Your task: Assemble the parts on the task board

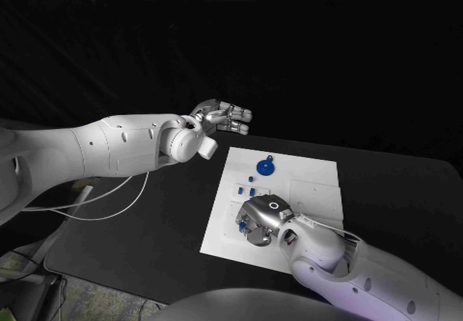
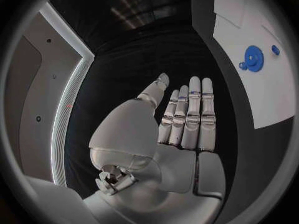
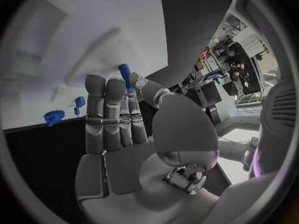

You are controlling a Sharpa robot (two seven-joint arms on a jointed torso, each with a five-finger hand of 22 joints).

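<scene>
The white task board [image 1: 314, 194] lies in the middle of the black table. A round blue part [image 1: 266, 165] sits near its far edge, with small blue parts [image 1: 246, 192] below it. My right hand [image 1: 262, 217] is low over the board's near left area. It pinches a small blue peg [image 3: 124, 72] between the thumb and a finger, the other fingers bent. Some blue also shows under that hand [image 1: 255, 227]. My left hand [image 1: 220, 117] hovers beyond the board's far left corner, fingers straight and holding nothing [image 2: 187, 117]. The round blue part [image 2: 253, 58] lies off to its side.
The black table [image 1: 144, 221] stretches left of the board, where a white cable [image 1: 106, 200] hangs from my left arm. The right half of the board is bare white with a faint square outline [image 1: 314, 194].
</scene>
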